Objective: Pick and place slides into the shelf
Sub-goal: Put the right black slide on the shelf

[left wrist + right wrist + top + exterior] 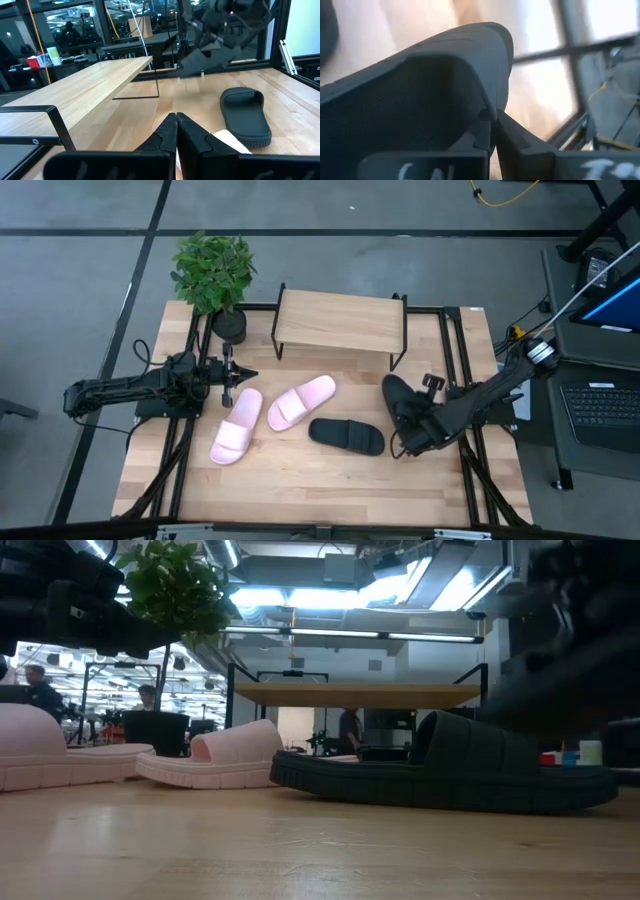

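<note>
The right end effector (408, 423) reaches in from the right, clamped on a black slide (398, 398) at the right of the surface (300, 480), in front of the shelf (340, 320). The left end effector (243, 373), fingers pressed together, waits beside the pink slides (238, 426).

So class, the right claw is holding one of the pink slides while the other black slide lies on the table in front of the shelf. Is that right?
Not quite. The high view shows the right claw holding a black slide, not a pink one; the right wrist view shows dark rubber between its fingers too. Both pink slides lie on the table. The rest stands: the other black slide lies in front of the shelf.
</note>
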Action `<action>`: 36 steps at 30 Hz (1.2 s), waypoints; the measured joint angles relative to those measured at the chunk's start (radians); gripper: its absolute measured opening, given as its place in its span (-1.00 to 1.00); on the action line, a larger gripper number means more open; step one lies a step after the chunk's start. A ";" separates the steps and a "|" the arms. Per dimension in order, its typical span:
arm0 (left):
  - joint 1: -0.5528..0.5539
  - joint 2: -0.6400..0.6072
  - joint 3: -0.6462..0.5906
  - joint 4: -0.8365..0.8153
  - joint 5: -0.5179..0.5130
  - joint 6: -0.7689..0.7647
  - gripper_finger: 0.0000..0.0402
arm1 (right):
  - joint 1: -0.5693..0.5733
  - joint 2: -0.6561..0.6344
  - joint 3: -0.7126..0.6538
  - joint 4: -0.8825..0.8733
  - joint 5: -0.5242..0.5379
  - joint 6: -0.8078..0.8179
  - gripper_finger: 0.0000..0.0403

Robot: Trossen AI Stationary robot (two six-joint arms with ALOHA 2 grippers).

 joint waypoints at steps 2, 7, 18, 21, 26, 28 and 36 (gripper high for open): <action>0.000 0.000 0.000 0.000 0.000 0.001 -1.00 | 0.000 -0.007 0.032 -0.033 0.055 0.000 -0.94; 0.000 0.000 0.000 0.000 0.000 0.001 -1.00 | 0.000 -0.010 0.109 -0.118 0.202 0.003 -0.94; 0.000 0.000 0.000 0.000 0.000 0.001 -1.00 | -0.137 -0.010 0.207 -0.191 0.381 0.031 -0.94; 0.000 0.000 0.000 0.000 0.000 0.002 -1.00 | -0.201 -0.010 0.220 -0.192 0.396 0.013 -0.94; 0.000 0.000 0.000 0.000 0.000 0.002 -1.00 | -0.298 -0.010 0.260 -0.193 0.448 -0.081 -0.94; 0.000 0.000 0.000 0.000 0.000 0.002 -1.00 | -0.332 -0.010 0.282 -0.192 0.460 -0.122 -0.94; 0.000 0.000 0.000 0.000 0.000 0.002 -1.00 | -0.449 -0.010 0.375 -0.186 0.461 -0.219 -0.94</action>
